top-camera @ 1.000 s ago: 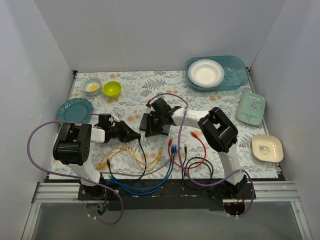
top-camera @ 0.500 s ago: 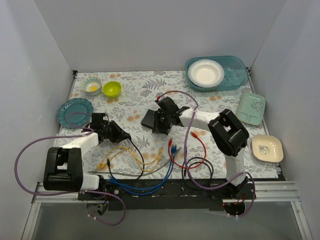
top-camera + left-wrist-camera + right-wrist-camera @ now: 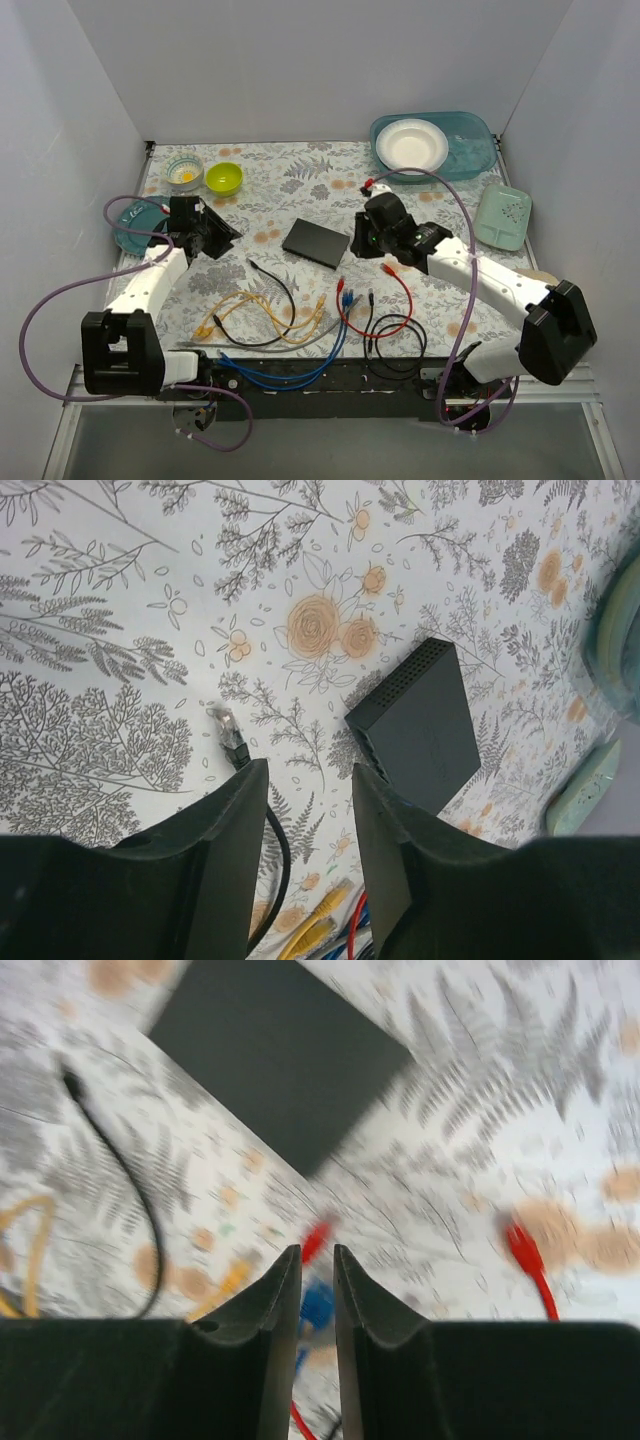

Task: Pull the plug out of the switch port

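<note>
The switch (image 3: 316, 243), a flat black box, lies flat on the floral cloth mid-table; it also shows in the left wrist view (image 3: 425, 725) and the right wrist view (image 3: 280, 1060). No cable is in it. The black cable's plug (image 3: 251, 264) lies loose on the cloth left of the switch, and shows in the left wrist view (image 3: 228, 735). My left gripper (image 3: 222, 236) is open and empty, raised to the plug's left (image 3: 308, 780). My right gripper (image 3: 360, 243) is just right of the switch, nearly shut with nothing between its jaws (image 3: 317, 1260); that view is blurred.
Loose yellow (image 3: 255, 312), blue (image 3: 300, 362), red (image 3: 395, 300) and black (image 3: 395, 340) cables lie at the front. A teal plate (image 3: 135, 222), two small bowls (image 3: 222, 177), a blue tray (image 3: 470, 150) holding a white bowl, and two dishes (image 3: 500, 215) ring the cloth.
Both arms have drawn back from the switch, left arm to the left, right arm to the right. The switch now lies flat alone, and the black plug lies free on the cloth.
</note>
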You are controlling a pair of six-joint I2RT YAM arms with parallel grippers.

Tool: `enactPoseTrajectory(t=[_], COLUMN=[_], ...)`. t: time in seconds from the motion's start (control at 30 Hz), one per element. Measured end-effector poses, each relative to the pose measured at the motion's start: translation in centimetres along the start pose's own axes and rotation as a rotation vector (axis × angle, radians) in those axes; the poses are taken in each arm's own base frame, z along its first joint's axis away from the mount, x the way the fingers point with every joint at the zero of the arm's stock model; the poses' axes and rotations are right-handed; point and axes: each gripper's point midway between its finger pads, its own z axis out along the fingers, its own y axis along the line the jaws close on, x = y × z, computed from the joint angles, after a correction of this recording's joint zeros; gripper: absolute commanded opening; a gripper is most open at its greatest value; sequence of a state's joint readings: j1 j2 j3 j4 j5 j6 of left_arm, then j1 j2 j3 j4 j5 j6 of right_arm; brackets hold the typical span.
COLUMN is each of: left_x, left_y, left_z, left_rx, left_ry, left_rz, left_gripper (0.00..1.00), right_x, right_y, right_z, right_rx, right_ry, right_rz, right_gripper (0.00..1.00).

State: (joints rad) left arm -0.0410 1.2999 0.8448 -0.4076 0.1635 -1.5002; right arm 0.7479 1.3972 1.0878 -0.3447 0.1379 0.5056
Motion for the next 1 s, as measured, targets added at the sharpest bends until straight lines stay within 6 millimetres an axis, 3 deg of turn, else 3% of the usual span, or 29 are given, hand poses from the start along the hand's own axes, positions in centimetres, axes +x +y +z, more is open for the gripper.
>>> enactPoseTrajectory(t=[0.13,0.2,0.27,0.33,0.47,0.53,0.6,0.7,0.8,0.9,1.0], left_x=[2.4,4.9,8.7,13.1,21.1,25.0,30.8,39.2,44.0,45.4,46.2], left_y=[0.3,-1.9,-5.4,-8.7,-13.9,-16.4,-17.6,-16.8,-13.5,-12.5,-11.1], left_z=[-1.6,-2.7,-4.2,-6.1,-8.3,-7.6,-7.6,-6.5,-5.4,-4.0,-2.3], left_rx=[0.007,0.069,0.180,0.307,0.468,0.501,0.535,0.530,0.476,0.459,0.418], left_ry=[0.022,0.041,0.081,0.149,0.294,0.359,0.449,0.561,0.637,0.647,0.665], left_rz=[0.027,0.105,0.202,0.280,0.400,0.460,0.561,0.728,0.845,0.876,0.881], left_gripper=[0.40,0.42,0.45,0.45,0.42,0.41,0.39,0.38,0.37,0.36,0.34], right_x=[7.5,11.0,12.8,12.4,8.0,6.0,4.9,4.2,4.4,5.7,4.0], right_y=[-5.8,-8.1,-9.3,-9.6,-8.7,-8.3,-8.1,-8.1,-9.6,-10.6,-9.8], right_z=[-0.5,-1.4,-2.7,-4.1,-6.9,-7.9,-8.6,-9.4,-11.0,-12.1,-13.2], right_rx=[0.140,0.192,0.209,0.203,0.165,0.158,0.158,0.161,0.224,0.266,0.241], right_ry=[0.162,0.225,0.237,0.171,-0.036,-0.103,-0.135,-0.160,-0.171,-0.126,-0.173], right_rz=[0.015,0.024,0.033,0.050,0.081,0.092,0.101,0.112,0.108,0.096,0.108], right_gripper=[0.21,0.21,0.22,0.23,0.24,0.24,0.24,0.24,0.24,0.24,0.24])
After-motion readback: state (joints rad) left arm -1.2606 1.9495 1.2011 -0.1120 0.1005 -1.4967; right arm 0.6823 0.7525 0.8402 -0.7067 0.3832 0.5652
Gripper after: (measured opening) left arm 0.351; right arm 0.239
